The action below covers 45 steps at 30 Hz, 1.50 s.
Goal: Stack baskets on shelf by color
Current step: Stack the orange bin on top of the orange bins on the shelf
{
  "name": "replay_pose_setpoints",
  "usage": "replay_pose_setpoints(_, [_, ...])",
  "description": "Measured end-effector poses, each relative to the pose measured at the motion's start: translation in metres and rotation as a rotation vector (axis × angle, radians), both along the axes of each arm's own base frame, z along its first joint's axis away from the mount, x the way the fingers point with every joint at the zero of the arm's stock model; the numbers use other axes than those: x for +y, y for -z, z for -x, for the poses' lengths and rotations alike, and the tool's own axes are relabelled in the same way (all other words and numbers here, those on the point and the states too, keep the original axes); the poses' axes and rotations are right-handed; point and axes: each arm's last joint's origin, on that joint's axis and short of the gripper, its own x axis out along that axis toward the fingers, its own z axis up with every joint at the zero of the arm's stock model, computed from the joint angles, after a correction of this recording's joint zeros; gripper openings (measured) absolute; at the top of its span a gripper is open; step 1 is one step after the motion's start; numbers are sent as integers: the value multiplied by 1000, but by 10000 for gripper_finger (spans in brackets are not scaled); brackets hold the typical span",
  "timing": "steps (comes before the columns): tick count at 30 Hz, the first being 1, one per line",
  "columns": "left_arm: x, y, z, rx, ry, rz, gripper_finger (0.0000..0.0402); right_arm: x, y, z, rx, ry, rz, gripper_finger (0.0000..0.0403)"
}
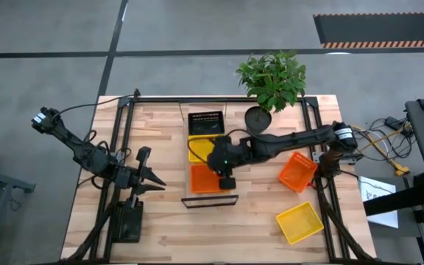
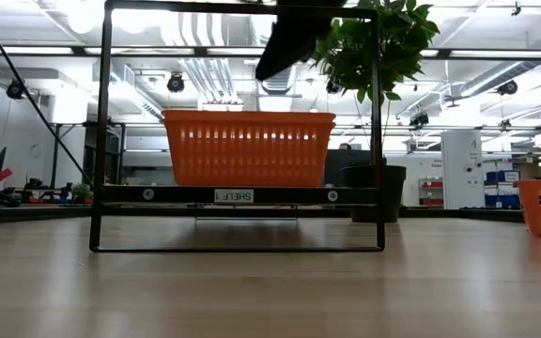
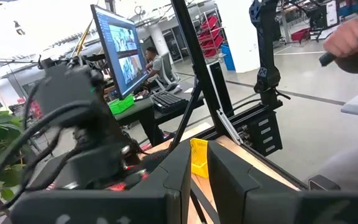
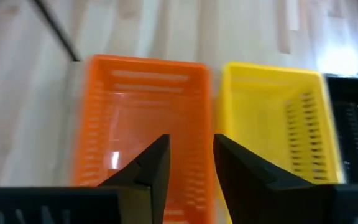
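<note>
The shelf (image 1: 209, 200) stands mid-table with a black basket (image 1: 205, 121) at its far end. A yellow basket (image 1: 196, 149) sits in its middle and an orange-red basket (image 4: 135, 112) at its near end, each resting on its bottom. My right gripper (image 4: 191, 142) hangs open above the orange-red basket's side next to the yellow one (image 4: 272, 118), touching nothing. In the low view it shows as a dark shape (image 2: 294, 38) above that basket (image 2: 248, 148). My left gripper (image 1: 157, 182) waits at the table's left, pointing level, its fingers (image 3: 229, 180) slightly apart and holding nothing.
A loose orange-red basket (image 1: 298, 171) lies tilted at the right and a loose yellow basket (image 1: 299, 222) near the front right. A potted plant (image 1: 271, 81) stands at the back, right of the shelf. A loose black basket lies at the front left.
</note>
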Motion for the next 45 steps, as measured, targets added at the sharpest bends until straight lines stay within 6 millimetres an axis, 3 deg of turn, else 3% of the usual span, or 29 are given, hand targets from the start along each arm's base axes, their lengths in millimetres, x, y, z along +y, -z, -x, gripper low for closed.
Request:
replay_pose_setpoints(9, [0,0,0,-1,0,2,37,48,-5,13,54,-48,-40,81])
replay_pose_setpoints(16, [-1,1,-2,8,0,-3,37,67,-1,32,200,56,-108,53])
replay_pose_setpoints(21, [-2,2,-2,8,0,-3,37,63,-15,45,279,268,-149,36])
replay_pose_setpoints(27, [-2,2,-2,7,0,-3,37,46,-20,70,395,684,-126,34])
replay_pose_setpoints(38, [-2,2,-2,12,0,-7,37,36,19,104,549,1121,-23,128])
replay_pose_setpoints(45, [-2,2,-2,13,0,-7,37,31,49,119,554,1306,43,153])
